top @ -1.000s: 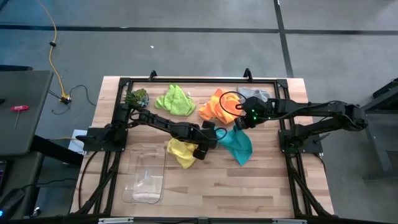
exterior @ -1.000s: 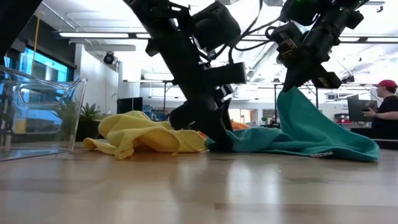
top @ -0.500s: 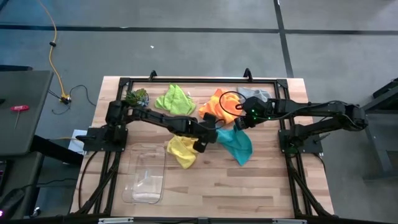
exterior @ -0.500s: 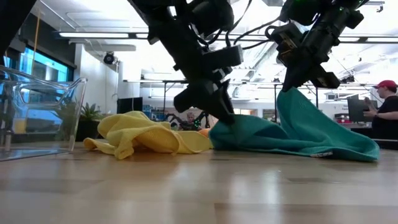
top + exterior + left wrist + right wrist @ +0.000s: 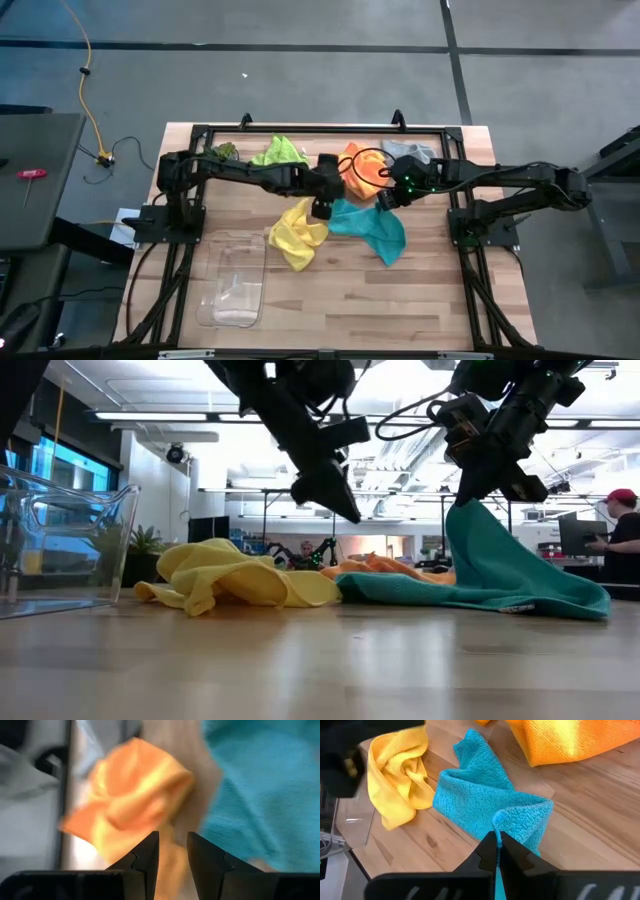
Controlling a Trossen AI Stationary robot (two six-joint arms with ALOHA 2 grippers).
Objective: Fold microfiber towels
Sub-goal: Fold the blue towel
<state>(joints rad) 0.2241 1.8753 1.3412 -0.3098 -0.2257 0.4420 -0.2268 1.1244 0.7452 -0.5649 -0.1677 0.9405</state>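
The teal towel [image 5: 365,228] lies mid-table, one corner raised in my shut right gripper [image 5: 386,199]. My left gripper [image 5: 320,208] hangs in the air above the towel's left edge, its fingers [image 5: 150,851] a narrow gap apart with nothing between them. The yellow towel [image 5: 295,238] is crumpled on the table left of the teal one. The orange towel [image 5: 352,168], the lime green towel [image 5: 280,153] and the grey towel [image 5: 410,151] lie along the far edge. My right gripper pinches a raised corner of the teal towel [image 5: 506,822] between its two fingers, slanting down from the table's right side. The cloth hangs from the fingers as a peak [image 5: 465,520], and the rest of it spreads out on the table [image 5: 430,592].
A clear plastic bin [image 5: 235,280] stands near the front left. A small spiky plant [image 5: 222,151] sits at the far left corner. A black frame [image 5: 300,128] rims the table. In the low view a person [image 5: 618,535] sits in the room beyond the table.
My left gripper has risen from the teal towel's left edge and gone toward the table's far edge, and now hangs clear of the cloth. The teal towel's left part lies about where it was, and the corner in my right gripper has stayed put.
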